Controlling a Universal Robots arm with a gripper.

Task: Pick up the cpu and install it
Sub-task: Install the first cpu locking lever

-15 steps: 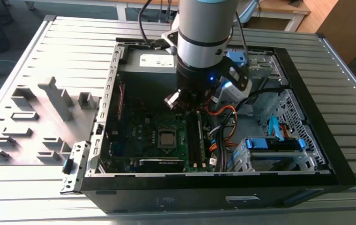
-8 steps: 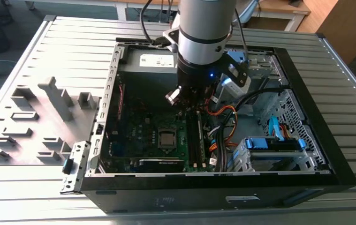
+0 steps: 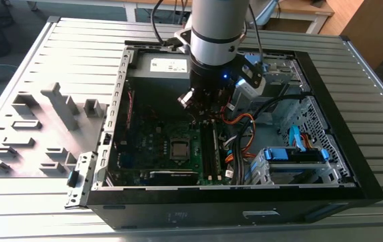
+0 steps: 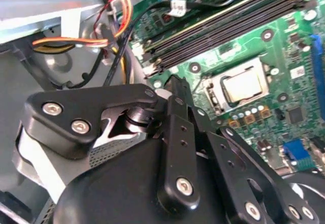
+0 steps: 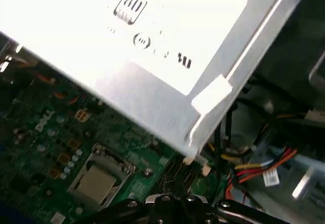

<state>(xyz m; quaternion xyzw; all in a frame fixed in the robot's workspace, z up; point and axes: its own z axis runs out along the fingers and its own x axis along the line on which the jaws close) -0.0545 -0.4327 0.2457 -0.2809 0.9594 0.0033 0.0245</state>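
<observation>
One pincer (image 3: pixel 201 112) hangs inside the open case (image 3: pixel 352 166), above the board (image 3: pixel 154 146); its jaws are shut on nothing. One cpu (image 3: pixel 179 147) (image 4: pixel 245 85) (image 5: pixel 95 183), a flat dull-silver square, sits in its socket, near the pincer. The case lies on the desk (image 3: pixel 380 101).

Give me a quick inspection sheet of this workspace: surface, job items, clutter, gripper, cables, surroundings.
Surface: ribbed metal table carrying an open PC case.
Job items: cpu lies flat in the socket on the motherboard; seen in both wrist views.
Clutter: grey fixture blocks on the exterior view's left.
Gripper: gripper hangs inside the case, above the board.
Cables: orange and blue cables beside the board.
Surroundings: wooden furniture behind.
</observation>
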